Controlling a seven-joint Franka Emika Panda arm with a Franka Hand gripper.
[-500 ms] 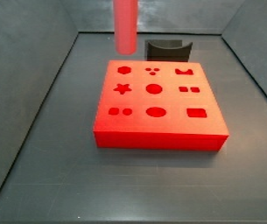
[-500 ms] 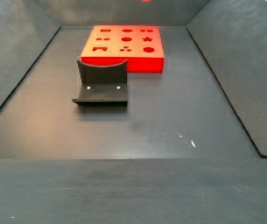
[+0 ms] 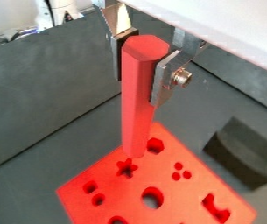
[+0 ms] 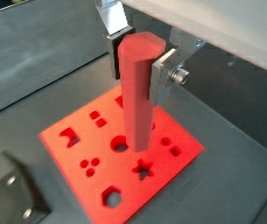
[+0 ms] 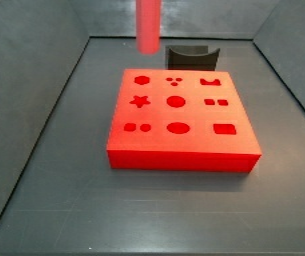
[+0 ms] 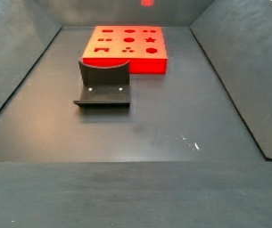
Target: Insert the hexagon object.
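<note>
My gripper [image 3: 142, 66] is shut on the upper end of the hexagon object [image 3: 136, 114], a long plain red six-sided peg that hangs upright between the silver fingers; both wrist views show this [image 4: 139, 63]. The peg's lower end hangs above the flat red block with shaped holes [image 3: 182, 197], apart from it. In a side view only the peg's lower part [image 5: 148, 25] shows, above the block's far left [image 5: 182, 125]; the gripper itself is above the frame there.
The dark fixture [image 5: 191, 53] stands just beyond the block's far edge and shows in both side views [image 6: 103, 85]. Grey walls [image 5: 61, 90] slope up around the dark floor. Open floor [image 6: 138, 142] lies past the fixture.
The peg has risen a little and shifted slightly right in the side view. The block and fixture have not moved.
</note>
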